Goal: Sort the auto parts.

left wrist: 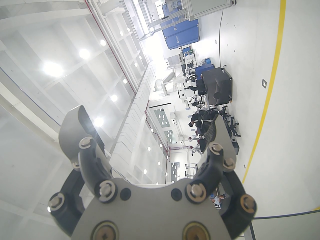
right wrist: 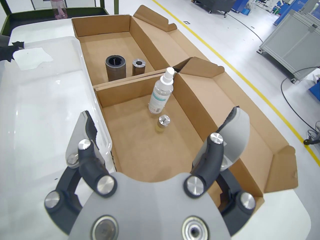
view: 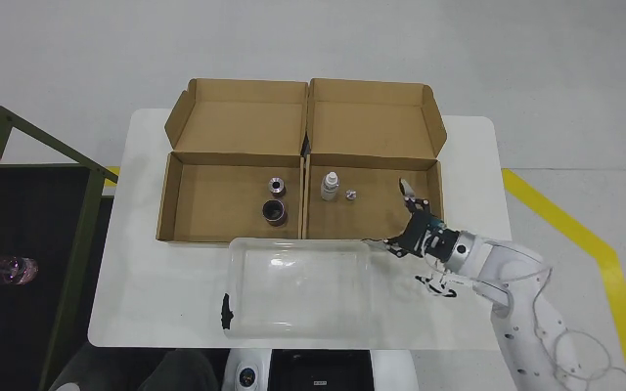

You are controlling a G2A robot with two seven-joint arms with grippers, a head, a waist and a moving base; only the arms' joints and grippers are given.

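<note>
The right jaws, wide open and empty, hang over the right box (view: 377, 217). The bottle (view: 332, 185) stands there and the cylinders (view: 273, 211) in the left box (view: 210, 205), seemingly sorted by kind. The left jaws are open and empty too.

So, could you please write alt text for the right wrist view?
Right gripper, jaws open, above a cardboard box holding a spray bottle and small capped part; a large cylinder and a small cylinder stand in the neighbouring box.
</note>
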